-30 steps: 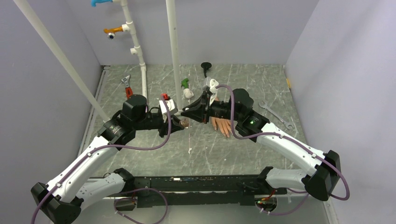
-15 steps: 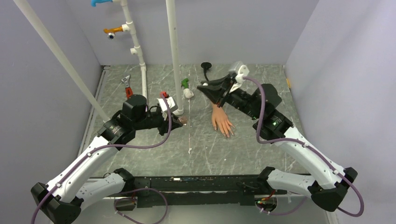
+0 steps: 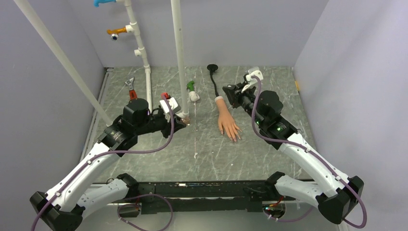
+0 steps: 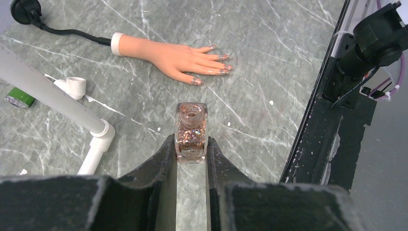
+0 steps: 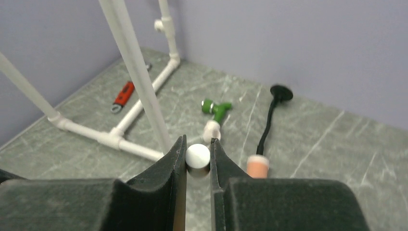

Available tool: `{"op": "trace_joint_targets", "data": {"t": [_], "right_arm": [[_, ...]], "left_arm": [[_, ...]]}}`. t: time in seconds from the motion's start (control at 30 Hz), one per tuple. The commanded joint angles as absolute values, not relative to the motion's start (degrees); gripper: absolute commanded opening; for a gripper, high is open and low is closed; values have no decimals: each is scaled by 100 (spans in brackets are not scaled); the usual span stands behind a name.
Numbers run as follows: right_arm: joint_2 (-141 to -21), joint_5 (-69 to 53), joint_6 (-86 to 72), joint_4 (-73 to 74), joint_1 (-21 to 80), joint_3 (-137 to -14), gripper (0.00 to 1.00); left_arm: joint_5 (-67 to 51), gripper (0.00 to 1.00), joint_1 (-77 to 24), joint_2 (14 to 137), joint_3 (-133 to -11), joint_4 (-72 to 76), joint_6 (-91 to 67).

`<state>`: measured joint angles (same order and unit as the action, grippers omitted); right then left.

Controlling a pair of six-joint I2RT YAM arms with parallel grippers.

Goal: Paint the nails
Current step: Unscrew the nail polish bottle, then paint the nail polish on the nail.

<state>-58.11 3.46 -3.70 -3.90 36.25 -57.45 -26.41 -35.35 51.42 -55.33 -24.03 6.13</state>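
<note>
Copper-glitter polish bottle (image 4: 191, 132) clamped in left gripper (image 4: 191, 145); right gripper (image 5: 197, 161), pinching white cap (image 5: 197, 155), has swung away; nails (image 4: 219, 57) now unobstructed.

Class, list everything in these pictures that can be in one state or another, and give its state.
left gripper: shut on the polish bottle.
right gripper: shut on the white cap.
polish bottle: uncapped, neck open.
white cap: off the bottle.
mannequin hand: lying flat, palm down.
nails: look glittery; coverage unclear.
</note>
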Motion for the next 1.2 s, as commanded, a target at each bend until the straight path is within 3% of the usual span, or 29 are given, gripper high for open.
{"op": "trace_joint_targets", "data": {"t": [0.0, 0.37, 0.7, 1.17], "right_arm": [[-5499, 844, -818, -304, 3607, -5295, 0], [-5079, 2412, -1911, 257, 3577, -3756, 0], [-5026, 3264, -2554, -514, 3446, -2726, 0], [-6084, 2985, -2881, -954, 2994, -2656, 0]], "left_arm": [[-2628, 0, -3540, 5134, -5738, -2081, 405], [-2443, 0, -3549, 5189, -5785, -2201, 468], [-2409, 0, -3553, 5300, -5824, -2273, 532], [-2398, 0, -3554, 5450, -5846, -2343, 572]]}}
